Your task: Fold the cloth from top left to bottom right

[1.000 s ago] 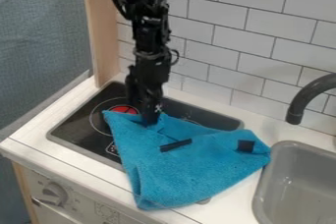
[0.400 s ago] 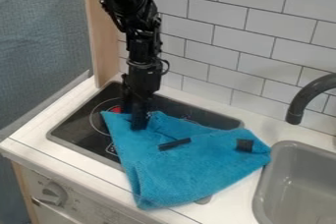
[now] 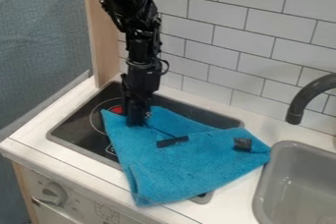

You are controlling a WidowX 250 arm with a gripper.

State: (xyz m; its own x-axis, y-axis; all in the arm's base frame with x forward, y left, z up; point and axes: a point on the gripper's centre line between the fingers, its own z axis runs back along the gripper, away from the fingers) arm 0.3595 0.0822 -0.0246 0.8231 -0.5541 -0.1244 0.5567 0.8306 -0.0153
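Lying at a slant across the cooktop (image 3: 73, 126) and the white counter (image 3: 238, 199), the blue cloth (image 3: 197, 169) has its long axis running roughly from upper left to lower right. One pointy corner aims at the upper left, another points right and ends just beside the sink rim, and a third hangs down toward the front edge of the counter.

Looks-wise, it's fuzzy, bright blue and kinda lopsided, with a crease slanting through the upper part and layered-looking material along the lower left side. There's a black strip (image 3: 173, 142) near the middle and a squarish black patch (image 3: 242, 144) close to the right corner.

As for containers, the grey sink (image 3: 265, 176) sits at the right with the dark faucet (image 3: 302, 101) curving over it, and the cloth is outside it.

The black gripper (image 3: 136, 122) points down at the cloth's upper left part. Can't tell how far open it is, or whether it has any fabric pinched.
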